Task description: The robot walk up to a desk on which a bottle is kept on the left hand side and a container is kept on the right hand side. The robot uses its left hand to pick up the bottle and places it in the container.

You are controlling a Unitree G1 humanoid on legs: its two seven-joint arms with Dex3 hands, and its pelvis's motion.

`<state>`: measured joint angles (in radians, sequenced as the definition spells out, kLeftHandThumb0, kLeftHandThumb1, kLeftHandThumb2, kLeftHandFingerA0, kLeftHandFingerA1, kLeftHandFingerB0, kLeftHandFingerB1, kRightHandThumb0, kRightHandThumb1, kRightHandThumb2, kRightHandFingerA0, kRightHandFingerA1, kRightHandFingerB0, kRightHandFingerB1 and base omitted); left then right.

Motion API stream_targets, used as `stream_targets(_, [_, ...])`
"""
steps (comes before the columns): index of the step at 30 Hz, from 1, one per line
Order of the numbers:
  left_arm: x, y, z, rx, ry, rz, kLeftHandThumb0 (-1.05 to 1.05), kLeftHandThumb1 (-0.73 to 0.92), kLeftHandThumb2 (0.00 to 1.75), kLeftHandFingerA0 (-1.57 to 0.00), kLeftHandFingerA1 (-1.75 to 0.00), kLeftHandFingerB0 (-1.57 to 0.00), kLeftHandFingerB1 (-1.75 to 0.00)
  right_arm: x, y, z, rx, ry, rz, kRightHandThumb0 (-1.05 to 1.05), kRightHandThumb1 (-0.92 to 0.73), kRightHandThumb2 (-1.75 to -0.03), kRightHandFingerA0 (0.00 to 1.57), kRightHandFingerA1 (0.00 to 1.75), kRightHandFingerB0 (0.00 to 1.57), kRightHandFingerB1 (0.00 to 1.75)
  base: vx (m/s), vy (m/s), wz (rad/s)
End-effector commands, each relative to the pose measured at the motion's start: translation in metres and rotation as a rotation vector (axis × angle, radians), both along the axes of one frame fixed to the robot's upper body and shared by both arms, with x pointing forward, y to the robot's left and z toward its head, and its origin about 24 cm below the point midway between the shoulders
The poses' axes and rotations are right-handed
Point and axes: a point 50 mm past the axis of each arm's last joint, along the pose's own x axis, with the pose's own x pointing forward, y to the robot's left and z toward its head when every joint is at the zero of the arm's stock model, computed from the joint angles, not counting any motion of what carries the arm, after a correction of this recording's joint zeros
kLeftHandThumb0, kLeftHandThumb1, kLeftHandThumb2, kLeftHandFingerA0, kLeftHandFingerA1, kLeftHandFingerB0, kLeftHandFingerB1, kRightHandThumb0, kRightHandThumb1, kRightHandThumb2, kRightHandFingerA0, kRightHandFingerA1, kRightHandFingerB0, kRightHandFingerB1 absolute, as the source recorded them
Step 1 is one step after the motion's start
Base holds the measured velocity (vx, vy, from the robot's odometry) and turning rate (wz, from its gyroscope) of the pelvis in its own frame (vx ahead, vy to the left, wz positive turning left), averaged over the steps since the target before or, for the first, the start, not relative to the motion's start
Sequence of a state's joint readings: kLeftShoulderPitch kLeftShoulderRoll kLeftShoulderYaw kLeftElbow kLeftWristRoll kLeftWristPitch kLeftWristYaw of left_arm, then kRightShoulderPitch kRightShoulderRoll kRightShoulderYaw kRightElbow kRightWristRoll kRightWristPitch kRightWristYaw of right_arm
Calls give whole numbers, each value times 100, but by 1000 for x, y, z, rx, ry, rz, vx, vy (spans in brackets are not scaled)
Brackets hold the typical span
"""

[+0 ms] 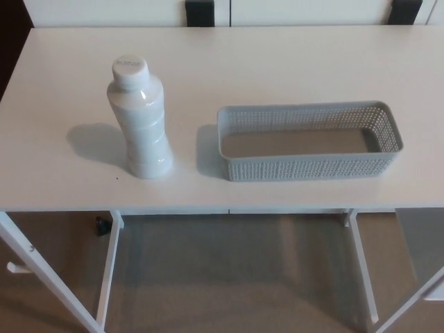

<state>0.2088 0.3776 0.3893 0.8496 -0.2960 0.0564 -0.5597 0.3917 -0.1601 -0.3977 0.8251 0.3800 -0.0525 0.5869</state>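
A white plastic bottle (pixel 141 121) with a round white cap stands upright on the left part of the white desk (pixel 277 62). To its right lies a long grey perforated container (pixel 308 140), lengthwise across the desk, with nothing inside it. A small gap separates the two. Neither of my hands shows in the head view.
The desk's front edge (pixel 222 207) runs across the lower middle of the picture, with white legs (pixel 107 274) and carpet below. Two dark objects (pixel 200 12) sit behind the desk's far edge against a pale wall.
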Motion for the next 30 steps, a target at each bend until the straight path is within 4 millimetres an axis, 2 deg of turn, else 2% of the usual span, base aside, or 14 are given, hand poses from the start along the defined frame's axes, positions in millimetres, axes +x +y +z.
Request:
stream_targets(1, [21, 54, 48, 101, -200, 339, -33, 45, 72, -2, -50, 0, -7, 3, -5, 2, -22, 2, -7, -36, -33, -59, 21, 41, 31, 39, 0, 0, 0])
stream_targets(2, [25, 63, 58, 127, -234, 372, -33, 45, 72, -2, -50, 0, -7, 5, -6, 3, -26, -1, -4, -36, -33, -59, 21, 41, 31, 39, 0, 0, 0])
stream_targets(3, [38, 86, 89, 260, -319, 410, -39, 47, 72, -12, -55, 0, -6, 9, -6, 4, -12, -13, -4, -33, -33, -56, 20, 41, 30, 38, 0, 0, 0])
stream_targets(5, [53, 97, 116, 342, -406, 437, -36, 45, 72, -8, -52, 0, -18, 13, -6, 4, -6, -22, 4, -34, -32, -57, 17, 41, 28, 38, 0, 0, 0])
stream_targets(6, [56, 98, 120, 352, -424, 444, -36, 45, 72, -8, -52, 0, -18, 13, -6, 4, -6, -24, 7, -34, -32, -57, 17, 41, 28, 38, 0, 0, 0])
stream_targets(7, [67, 99, 137, 351, -484, 438, -18, 58, 59, -8, -32, -1, -20, 14, -6, 4, -5, -25, 18, -40, -32, -59, 15, 40, 25, 39, 0, 0, 0])
stream_targets(8, [82, 98, 161, 348, -561, 411, -19, 50, 74, -5, -26, -2, -14, 14, -6, 4, -10, -24, 27, -38, -32, -59, 17, 41, 26, 40, 0, 0, 0])
stream_targets(13, [109, 85, 208, 357, -687, 335, 7, 58, 76, -3, -26, -2, -14, 10, -4, 4, 11, -16, -5, -37, -32, -58, 17, 40, 26, 39, 0, 0, 0])
stream_targets(15, [115, 80, 219, 358, -721, 312, 5, 64, 61, -3, -26, 0, -18, 10, -4, 4, 9, -15, 6, -41, -32, -59, 15, 40, 24, 40, 0, 0, 0])
stream_targets(16, [121, 74, 227, 372, -748, 273, 8, 56, 79, 0, -27, 0, -18, 11, -5, 4, -1, -14, 11, -40, -32, -59, 16, 41, 27, 41, 0, 0, 0])
stream_targets(17, [125, 70, 233, 381, -766, 246, 8, 56, 79, 0, -27, 0, -18, 12, -5, 4, -8, -13, 14, -40, -32, -59, 16, 41, 27, 41, 0, 0, 0])
stream_targets(18, [132, 60, 241, 399, -782, 195, -1, 55, 57, -2, -28, -2, -24, 13, -6, 4, -10, -15, 17, -38, -32, -59, 16, 40, 26, 40, 0, 0, 0])
stream_targets(21, [151, 36, 256, 397, -822, 53, -8, 43, 71, 0, -25, 0, -16, 13, -5, 5, -26, -12, 25, -41, -31, -60, 18, 41, 27, 40, 0, 0, 0])
stream_targets(30, [201, -18, 246, 326, -809, -164, -37, 44, 53, 0, -22, 0, -19, 16, -4, 5, -7, -18, 22, -30, -39, -52, 19, 36, 29, 33, -2, 0, 1])
